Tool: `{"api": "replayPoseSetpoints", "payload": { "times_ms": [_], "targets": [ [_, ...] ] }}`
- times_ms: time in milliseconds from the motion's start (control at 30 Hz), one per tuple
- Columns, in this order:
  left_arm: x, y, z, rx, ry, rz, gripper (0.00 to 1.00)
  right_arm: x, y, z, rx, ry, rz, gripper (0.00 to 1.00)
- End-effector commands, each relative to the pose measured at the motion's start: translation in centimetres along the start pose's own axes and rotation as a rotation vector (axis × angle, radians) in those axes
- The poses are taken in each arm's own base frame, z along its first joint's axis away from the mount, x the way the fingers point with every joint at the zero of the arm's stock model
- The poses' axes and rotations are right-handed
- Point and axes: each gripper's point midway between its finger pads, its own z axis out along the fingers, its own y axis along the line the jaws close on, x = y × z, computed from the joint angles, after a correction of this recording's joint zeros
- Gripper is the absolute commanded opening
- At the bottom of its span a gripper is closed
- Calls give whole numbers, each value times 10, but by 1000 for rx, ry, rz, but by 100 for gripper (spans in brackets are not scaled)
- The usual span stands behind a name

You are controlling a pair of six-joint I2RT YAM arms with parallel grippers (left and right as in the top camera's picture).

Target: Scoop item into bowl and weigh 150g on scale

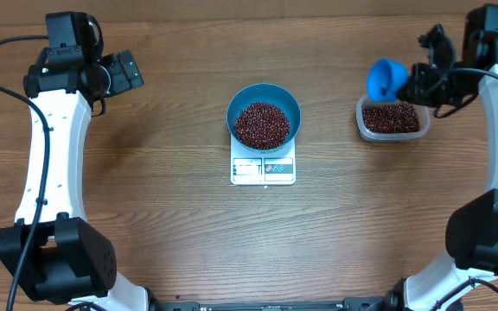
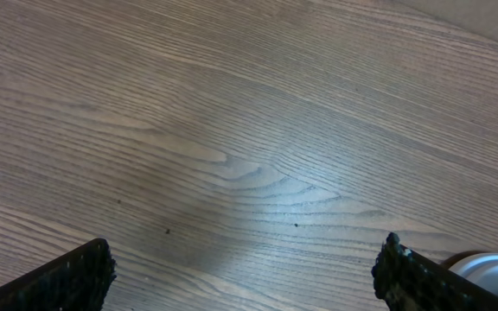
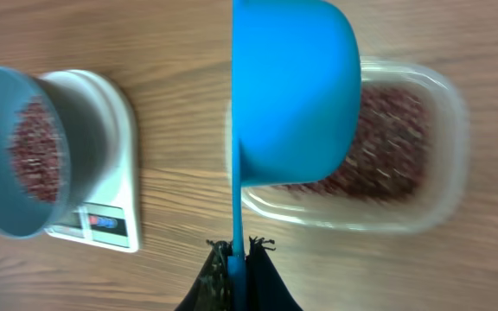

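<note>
Your bowl sits on the scale at mid-tabletop. It covers all but the scale's front strip, where the display is. Beans lie in the bowl's bottom as a dark red-brown layer, with blue wall showing all round above them. Display reading: too small to tell.

Your right hand is clamped tight on the handle of the scoop. In the wrist view the handle shows edge-on, a thin blue line running up from between the fingers. The cup is turned on its side, smooth outer wall toward the camera. Contents of the cup: cannot tell. The cup hangs over one end of the tub; overhead, it lies at the tub's far corner on the bowl's side. The tub stands right of the scale, well apart from it, and holds a layer of beans.

Your left hand is spread wide. Its fingers show at the bottom corners of the wrist view, with bare wood grain between them. It holds nothing. Overhead, it sits far left at the back of the tabletop, well apart from the scale.
</note>
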Motion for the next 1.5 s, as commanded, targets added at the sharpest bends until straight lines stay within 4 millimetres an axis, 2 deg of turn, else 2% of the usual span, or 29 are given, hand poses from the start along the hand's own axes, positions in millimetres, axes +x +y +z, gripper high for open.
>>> {"api": "replayPoseSetpoints", "payload": {
  "times_ms": [0, 67, 267, 567, 633, 833, 967, 1000, 1067, 1100, 1167, 1233, 1367, 1467],
  "targets": [
    [0, -5, 2, 9, 3, 4, 100, 3, -31, -13, 136, 1, 78, 4],
    [0, -5, 2, 8, 2, 4, 99, 10, -40, -11, 150, 22, 106, 4],
    [0, -5, 2, 9, 3, 4, 99, 28, -43, 5, 138, 84, 127, 4],
    [0, -5, 2, 9, 3, 4, 100, 15, -32, 12, -4, 14, 109, 4],
    [0, -5, 2, 9, 3, 4, 100, 18, -26, 16, -70, 16, 98, 4],
    [0, -5, 2, 9, 3, 4, 100, 29, -37, 20, -98, 33, 153, 4],
    [0, -5, 2, 9, 3, 4, 100, 29, -35, 22, -150, 18, 147, 4],
    [0, -5, 2, 9, 3, 4, 100, 29, -37, 23, -146, 14, 147, 5],
    [0, -5, 2, 8, 2, 4, 100, 27, -39, 23, -136, 6, 142, 15],
    [0, -5, 2, 9, 3, 4, 100, 26, -41, 23, -129, 3, 139, 16],
    [0, -5, 2, 8, 2, 3, 100, 25, -41, 24, -129, 0, 138, 14],
    [0, -5, 2, 9, 3, 4, 99, 27, -40, 25, -135, 8, 145, 4],
    [0, -5, 2, 9, 3, 3, 100, 34, -30, 30, -203, 26, 166, 4],
    [0, -5, 2, 9, 3, 4, 100, 40, -27, 41, -244, 30, 175, 4]
  ]
}}
